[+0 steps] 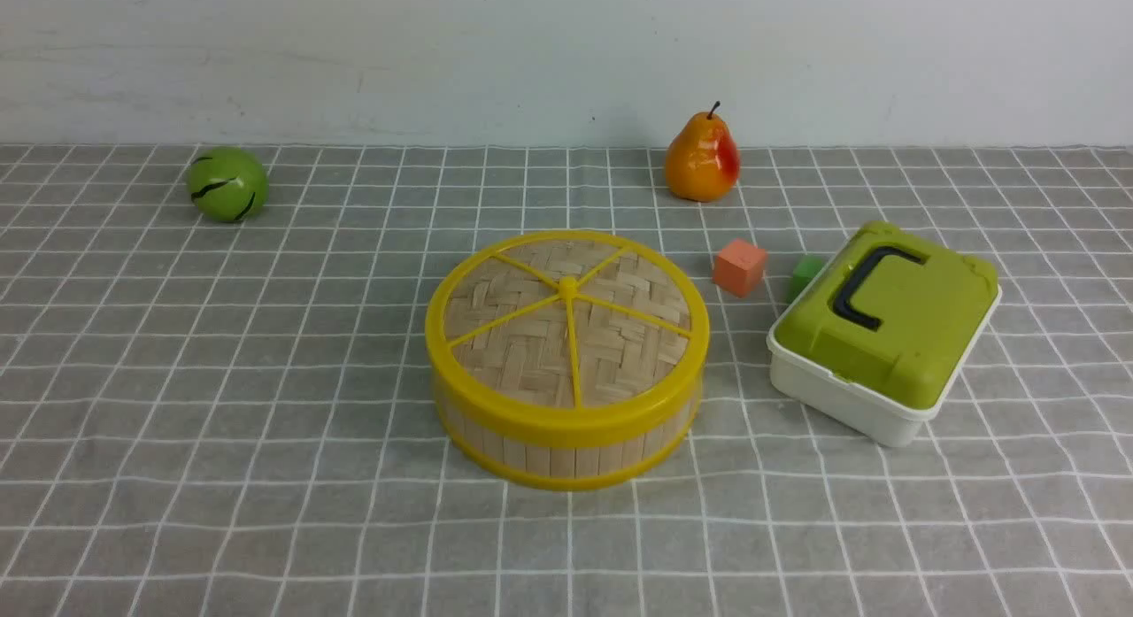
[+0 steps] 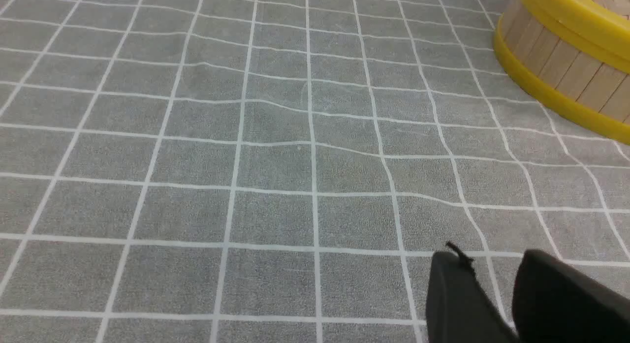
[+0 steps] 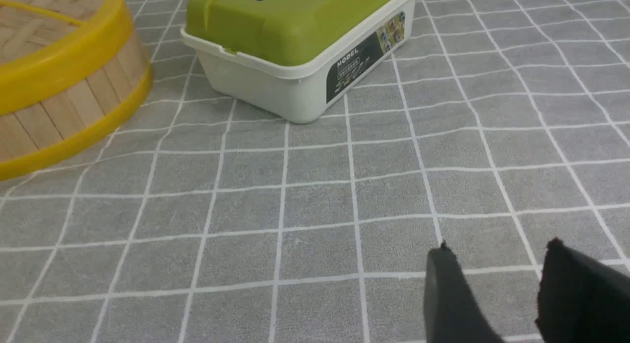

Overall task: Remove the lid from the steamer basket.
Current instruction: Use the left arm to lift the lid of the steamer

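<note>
Nothing is gripped by the left hand [image 2: 485,284] or the right hand [image 3: 497,279]; both are parted. The lid [image 1: 522,356] is seated on the steamer basket [image 1: 562,462], ahead of and between the hands, on the tabletop [image 1: 265,528]. If the rim were pinched too low, the basket could be lifted too; if only one side were raised, the lid could be tipped and slid off. The lid is laid flat, knob [image 1: 568,288] upward; being round, no long axis is given.

Two small blocks [image 1: 740,267]; one steamer basket [image 1: 562,453], lid [image 1: 522,360], green ball [image 1: 227,184], pear [image 1: 701,161], green-lidded box [image 1: 885,325].
</note>
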Tool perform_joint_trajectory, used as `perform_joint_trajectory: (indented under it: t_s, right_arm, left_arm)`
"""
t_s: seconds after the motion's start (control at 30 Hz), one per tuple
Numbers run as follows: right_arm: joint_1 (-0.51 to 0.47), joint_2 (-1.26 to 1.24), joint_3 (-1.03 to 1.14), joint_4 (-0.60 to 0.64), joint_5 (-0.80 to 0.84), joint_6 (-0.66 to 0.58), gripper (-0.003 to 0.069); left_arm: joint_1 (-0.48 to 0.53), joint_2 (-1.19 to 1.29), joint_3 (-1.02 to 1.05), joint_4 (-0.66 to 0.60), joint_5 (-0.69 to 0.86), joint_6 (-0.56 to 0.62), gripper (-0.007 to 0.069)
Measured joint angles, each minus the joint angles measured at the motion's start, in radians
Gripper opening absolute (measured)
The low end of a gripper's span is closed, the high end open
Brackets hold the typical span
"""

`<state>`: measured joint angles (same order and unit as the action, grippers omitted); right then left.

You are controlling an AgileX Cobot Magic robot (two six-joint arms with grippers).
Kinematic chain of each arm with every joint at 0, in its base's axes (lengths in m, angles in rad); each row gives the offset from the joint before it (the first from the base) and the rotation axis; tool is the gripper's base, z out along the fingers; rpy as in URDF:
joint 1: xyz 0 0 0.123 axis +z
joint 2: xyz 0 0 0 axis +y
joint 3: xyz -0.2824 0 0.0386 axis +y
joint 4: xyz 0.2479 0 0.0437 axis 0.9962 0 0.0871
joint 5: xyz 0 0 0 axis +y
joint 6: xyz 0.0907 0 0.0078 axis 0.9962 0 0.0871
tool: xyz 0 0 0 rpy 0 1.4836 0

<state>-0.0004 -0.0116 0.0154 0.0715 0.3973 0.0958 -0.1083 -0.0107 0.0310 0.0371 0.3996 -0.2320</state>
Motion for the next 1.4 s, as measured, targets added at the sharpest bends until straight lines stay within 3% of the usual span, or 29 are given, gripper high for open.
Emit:
perform_joint_trajectory:
  t_s: [1.13, 1.3, 1.4]
  right_arm:
    - [0.000, 0.000, 0.000, 0.000, 0.000, 0.000, 0.0242]
    - [0.000, 0.000, 0.000, 0.000, 0.000, 0.000, 0.0242]
    - [0.000, 0.000, 0.000, 0.000, 0.000, 0.000, 0.0240]
  left_arm:
    - [0.000, 0.000, 0.000, 0.003, -0.002, 0.000, 0.0197]
    - [0.000, 0.000, 0.001, 0.016, -0.214, 0.000, 0.0201]
    - [0.000, 0.000, 0.001, 0.026, -0.535, 0.000, 0.0206]
